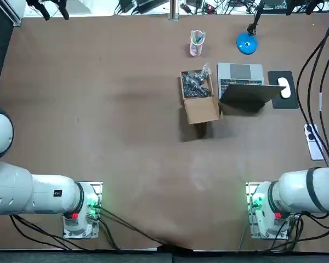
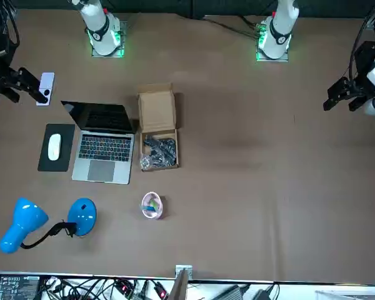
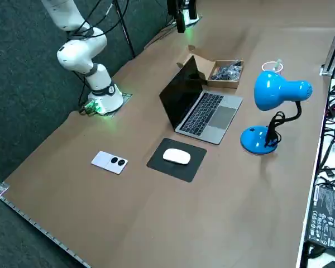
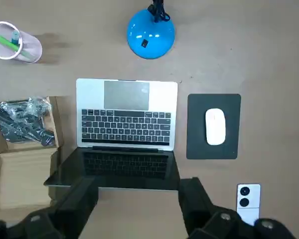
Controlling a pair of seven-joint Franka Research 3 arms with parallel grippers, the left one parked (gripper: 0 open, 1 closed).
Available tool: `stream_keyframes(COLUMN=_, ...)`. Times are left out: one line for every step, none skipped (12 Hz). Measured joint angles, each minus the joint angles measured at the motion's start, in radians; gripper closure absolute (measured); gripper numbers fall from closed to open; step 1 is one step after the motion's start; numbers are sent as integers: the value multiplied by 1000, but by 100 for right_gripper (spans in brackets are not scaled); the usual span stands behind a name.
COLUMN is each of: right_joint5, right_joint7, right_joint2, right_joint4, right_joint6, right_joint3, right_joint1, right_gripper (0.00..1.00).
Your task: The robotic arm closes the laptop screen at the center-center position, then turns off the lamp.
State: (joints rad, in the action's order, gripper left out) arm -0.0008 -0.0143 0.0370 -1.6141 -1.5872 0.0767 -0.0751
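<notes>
Right gripper point(image 4: 138, 185) hangs well above the table point(image 1: 98, 109), on the robot's side of the open laptop point(image 4: 127, 124). The fingers point(image 4: 77, 204) are spread wide with nothing between them. The laptop sits in the right half of the table toward the far edge, not dead centre, and nothing has been closed yet.

Risks as I see them:
- The lid leans back toward the arm, so I'd have to push it from behind. Contact too low on the lid could shove the whole laptop toward the lamp base point(image 4: 150, 32) instead of folding it.
- The cardboard box point(image 1: 199, 98) is just beside the laptop, with a flap next to the lid. A wide finger could snag the flap or drag the box.
- The mouse point(image 4: 215, 126) on its pad point(image 4: 214, 149) is close on the other side, and the phone point(image 4: 248, 199) lies under the approach path. A sloppy descent clips them.
- Letting the lid drop could slam it.
- For the lamp point(image 3: 268, 111), the switch looks small on the base and the head sits out to the side of it. Reaching in may knock the head or slide the base.
- I can't tell whether the lamp is lit.
</notes>
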Motion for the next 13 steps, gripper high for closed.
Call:
stream_keyframes(right_joint5=0, right_joint7=0, right_joint2=0, right_joint4=0, right_joint6=0, right_joint3=0, right_joint1=0, right_gripper=0)
stream_keyframes(right_joint5=0, right_joint7=0, right_joint2=0, right_joint4=0, right_joint6=0, right_joint3=0, right_joint1=0, right_gripper=0)
stream_keyframes(right_joint5=0, right_joint7=0, right_joint2=0, right_joint4=0, right_joint6=1, right_joint3=0, right_joint1=0, right_gripper=0)
stream_keyframes(right_joint5=0, right_joint7=0, right_joint2=0, right_joint4=0, right_joint6=1, right_joint3=0, right_joint1=0, right_gripper=0)
stream_keyframes(right_joint5=0, right_joint7=1, right_joint2=1, right_joint4=0, right_joint6=3, right_joint3=0, right_joint1=0, right_gripper=0)
stream_keyframes(right_joint5=0, right_joint7=1, right_joint2=3, right_joint4=0, right_joint6=9, right_joint3=0, right_joint1=1, right_gripper=0)
stream_keyframes(right_joint5=0, right_joint7=1, right_joint2=7, right_joint4=-1, right_joint6=17, right_joint3=1, right_joint1=2, right_gripper=0)
stream_keyframes(right_joint5=0, right_joint7=2, right_joint2=22, right_joint4=-1, right_joint6=39, right_joint3=1, right_joint1=6, right_gripper=0)
stream_keyframes(right_joint5=0, right_joint7=3, right_joint2=34, right_joint4=-2, right_joint6=56, right_joint3=1, right_joint1=13, right_gripper=0)
stream_keyframes(right_joint5=0, right_joint7=3, right_joint2=50, right_joint4=-9, right_joint6=72, right_joint3=1, right_joint1=21, right_gripper=0)
stream_keyframes(right_joint5=0, right_joint7=3, right_joint2=74, right_joint4=-26, right_joint6=82, right_joint3=2, right_joint1=29, right_gripper=7)
stream_keyframes(right_joint5=0, right_joint7=3, right_joint2=104, right_joint4=-55, right_joint6=88, right_joint3=2, right_joint1=39, right_gripper=7)
stream_keyframes(right_joint5=0, right_joint7=3, right_joint2=142, right_joint4=-95, right_joint6=89, right_joint3=2, right_joint1=49, right_gripper=8)
